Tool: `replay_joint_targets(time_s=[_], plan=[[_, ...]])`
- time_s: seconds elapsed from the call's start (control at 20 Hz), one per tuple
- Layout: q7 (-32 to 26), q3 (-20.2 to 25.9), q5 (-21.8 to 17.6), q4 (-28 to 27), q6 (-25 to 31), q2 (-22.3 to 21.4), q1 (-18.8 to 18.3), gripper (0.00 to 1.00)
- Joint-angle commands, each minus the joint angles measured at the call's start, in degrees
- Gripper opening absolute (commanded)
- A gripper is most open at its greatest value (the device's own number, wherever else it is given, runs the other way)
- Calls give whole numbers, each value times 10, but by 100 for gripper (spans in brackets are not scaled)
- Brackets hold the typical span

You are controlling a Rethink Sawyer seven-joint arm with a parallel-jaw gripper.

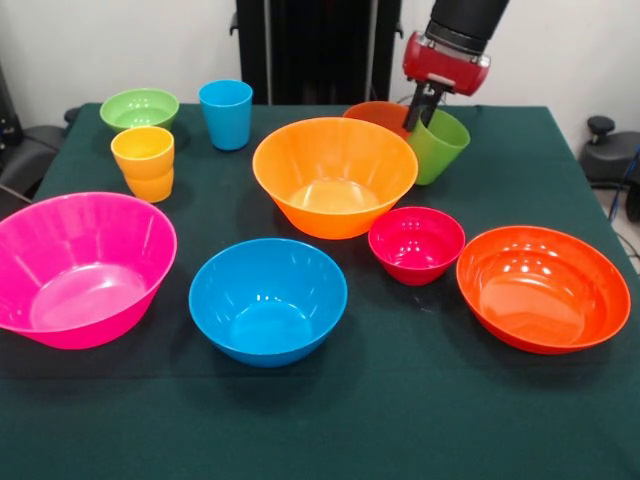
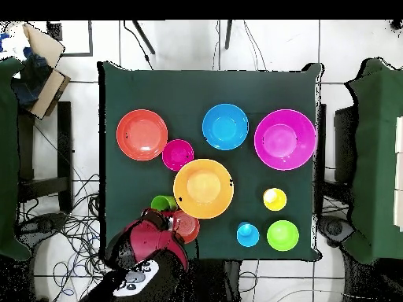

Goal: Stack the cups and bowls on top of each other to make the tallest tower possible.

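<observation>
So the gripper (image 1: 424, 108) has the green cup (image 1: 438, 146) pinched by its rim, one finger inside and one outside as far as I can make out, and the cup hangs tilted, which is probably just how a rim grab on a tapered tumbler ends up. It's lifted beside the big orange bowl (image 1: 335, 176), with a small orange-red bowl (image 1: 377, 114) tucked just behind.

Working outward: a small magenta bowl (image 1: 416, 243) sits in front of the orange one, the wide red-orange bowl (image 1: 542, 287) to its side, then the blue bowl (image 1: 268, 299) and big pink bowl (image 1: 83, 267) along the near edge. The blue cup (image 1: 226, 113), yellow cup (image 1: 144, 163) and small green bowl (image 1: 139, 108) are close together at the far corner.

No tower yet, everything else is standing upright and spread out. My guess is the big orange bowl is the base since it's widest and central, so the cup likely goes into or onto something near there.
</observation>
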Motion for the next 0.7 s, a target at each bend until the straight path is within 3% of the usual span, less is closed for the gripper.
replay_joint_targets(time_s=[0.05, 0.7], plan=[[49, 82, -14, -25, 55, -37, -31, 0], [49, 116, -18, 40, 119, -148, -56, 0]])
